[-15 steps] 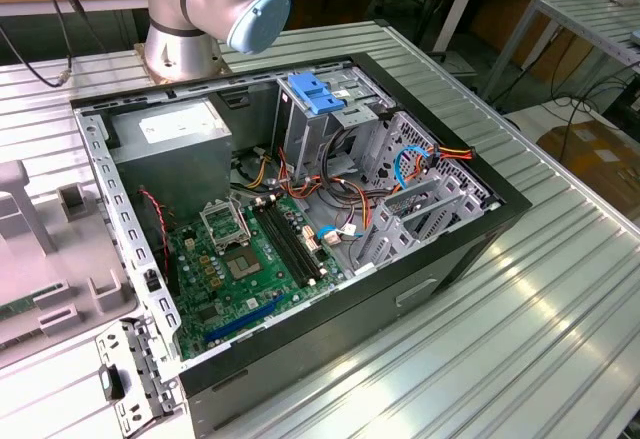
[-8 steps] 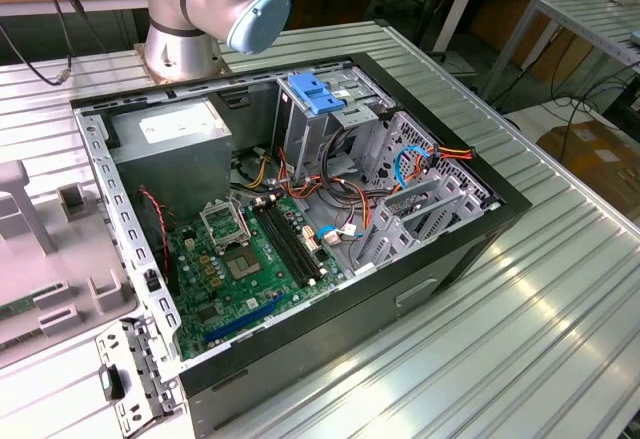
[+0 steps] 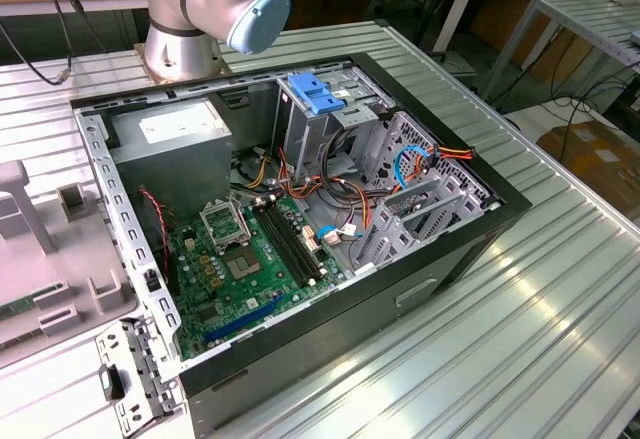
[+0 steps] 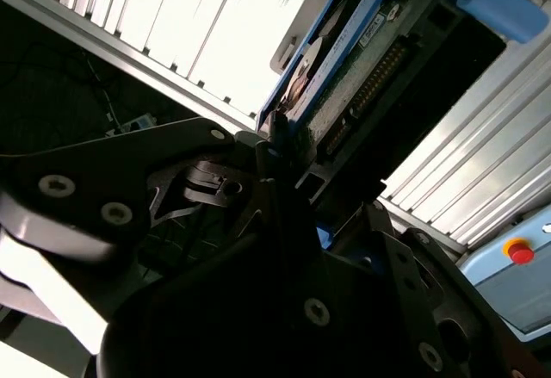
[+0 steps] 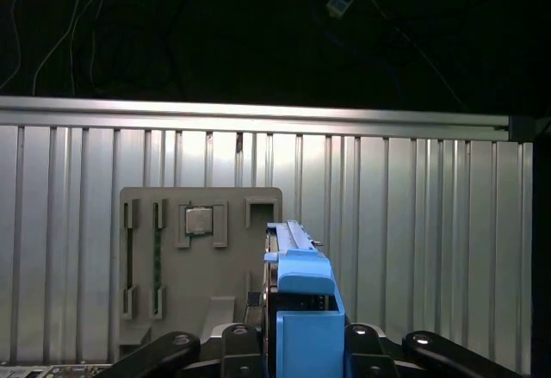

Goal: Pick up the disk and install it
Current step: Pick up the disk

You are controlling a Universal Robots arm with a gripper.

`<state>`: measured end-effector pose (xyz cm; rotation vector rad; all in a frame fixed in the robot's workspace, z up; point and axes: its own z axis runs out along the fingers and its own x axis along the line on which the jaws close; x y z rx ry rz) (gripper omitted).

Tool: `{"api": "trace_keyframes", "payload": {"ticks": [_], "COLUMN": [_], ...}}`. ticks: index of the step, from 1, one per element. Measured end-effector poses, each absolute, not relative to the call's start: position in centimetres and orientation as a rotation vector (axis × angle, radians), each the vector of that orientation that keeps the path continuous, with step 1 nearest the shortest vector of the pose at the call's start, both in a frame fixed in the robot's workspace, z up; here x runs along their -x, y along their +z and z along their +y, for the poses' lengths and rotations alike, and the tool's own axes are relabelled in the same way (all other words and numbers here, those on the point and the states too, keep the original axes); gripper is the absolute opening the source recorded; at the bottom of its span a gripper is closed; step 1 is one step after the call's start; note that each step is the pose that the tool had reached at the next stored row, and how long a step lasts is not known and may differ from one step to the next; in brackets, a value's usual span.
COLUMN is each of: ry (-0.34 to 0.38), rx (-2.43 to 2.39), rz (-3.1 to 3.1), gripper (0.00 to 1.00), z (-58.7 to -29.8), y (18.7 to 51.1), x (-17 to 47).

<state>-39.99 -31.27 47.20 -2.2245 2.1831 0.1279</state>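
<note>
Your hand [image 5: 301, 343] was closed on the disk [image 5: 303, 288], gripping it edge-on, blue rail showing, with the ribbed desk [image 5: 413, 223] and a grey tray [image 5: 198, 262] beyond.

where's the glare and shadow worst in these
Second wrist view: the ribbed table blows out white behind the disk, and the gripper holding it sits in deep shadow. First wrist view: table evenly lit, dark beyond its edge. Exterior view: mild glare on the table.
</note>
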Motion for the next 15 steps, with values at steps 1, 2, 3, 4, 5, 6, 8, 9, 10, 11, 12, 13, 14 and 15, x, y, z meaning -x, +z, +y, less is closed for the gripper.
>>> {"api": "trace_keyframes", "payload": {"ticks": [1, 2, 3, 4, 5, 6, 8, 9, 10, 11, 12, 13, 14, 15], "ry": [0.128, 0.128, 0.128, 0.128, 0.128, 0.128, 0.128, 0.128, 0.129, 0.129, 0.129, 0.129, 0.129, 0.129], "rx": [2.225, 2.225, 2.225, 2.225, 2.225, 2.225, 2.225, 2.225, 2.225, 2.225, 2.225, 2.225, 2.225, 2.225], "rz": [2.183, 2.183, 2.183, 2.183, 2.183, 2.183, 2.183, 2.183, 2.183, 2.184, 2.184, 2.184, 2.184, 2.184], "gripper": [0.36, 0.36, 0.36, 0.36, 0.36, 0.36, 0.36, 0.36, 0.36, 0.36, 0.36, 0.36, 0.36, 0.36], "z": [-31.3, -31.3, -31.4, -31.5, -31.6, -31.6, -31.8, -31.8, -31.9, -32.0, -32.1, -32.2, -32.2, -32.3], "y": [47.2, 47.2, 47.2, 47.2, 47.2, 47.2, 47.2, 47.2, 47.2, 47.2, 47.2, 47.2, 47.2, 47.2], "x": [40.0, 39.9, 39.8, 39.6, 39.5, 39.4, 39.2, 39.0, 38.9, 38.7, 38.6, 38.5, 38.4, 38.3]}}
